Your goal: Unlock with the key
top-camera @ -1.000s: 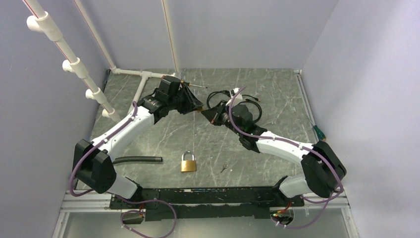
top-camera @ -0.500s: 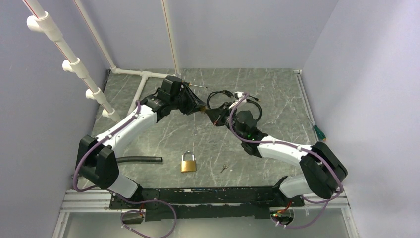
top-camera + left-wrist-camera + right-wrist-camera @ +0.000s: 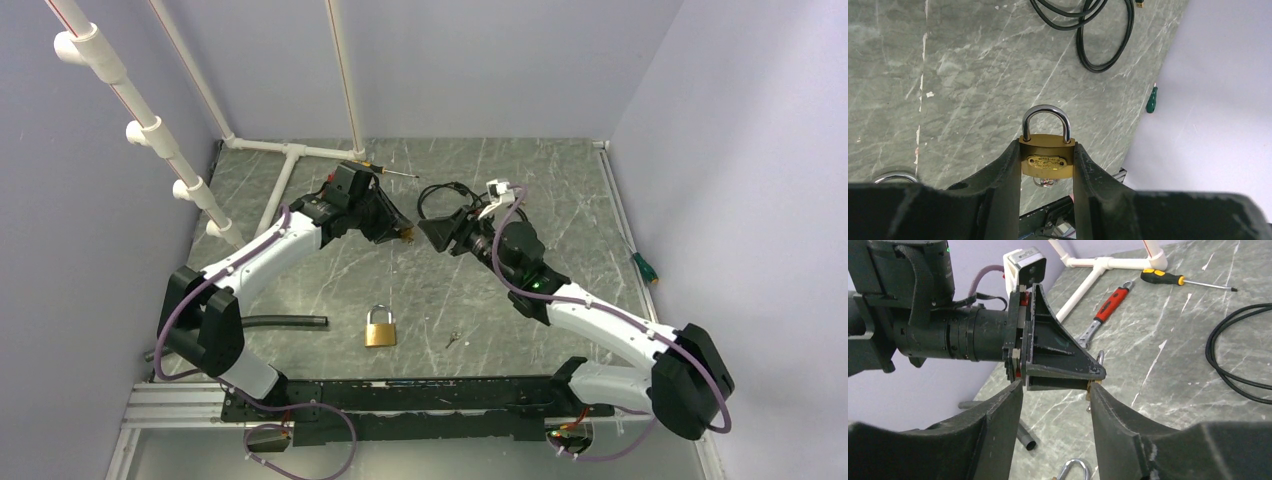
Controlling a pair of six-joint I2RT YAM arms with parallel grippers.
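Item: brass padlock (image 3: pixel 1047 162), steel shackle closed, carried clear of the table (image 3: pixel 330 270) above the middle of its far half. We find the left gripper (image 3: pixel 403 232) partly closed on the two narrow sides of the body, with the shackle pointing away from the wrist. A small metal piece shows under the body, and we cannot tell whether it is a key. We judge the lock dense, rigid and smooth-faced, apt to pivot in a light pinch. Those sides are the place to hold, leaving the keyway end free. The right gripper (image 3: pixel 1055 386) faces it close by, jaws apart and empty. Small key (image 3: pixel 453 340): on the table by the near edge, thin and flat, likely awkward to lift, best taken by the bow. Also listed: spare padlock (image 3: pixel 380 327) left of that key; black hose (image 3: pixel 280 322) towards the near left corner; black cable (image 3: pixel 1209 351), yellow-handled screwdriver (image 3: pixel 1168 277), red-handled wrench (image 3: pixel 1108 305) and white pipe (image 3: pixel 285 150) towards the far edge; green-handled screwdriver (image 3: pixel 1151 100) at the right edge. We see nothing between the grippers, but the cable below the right one could snag.
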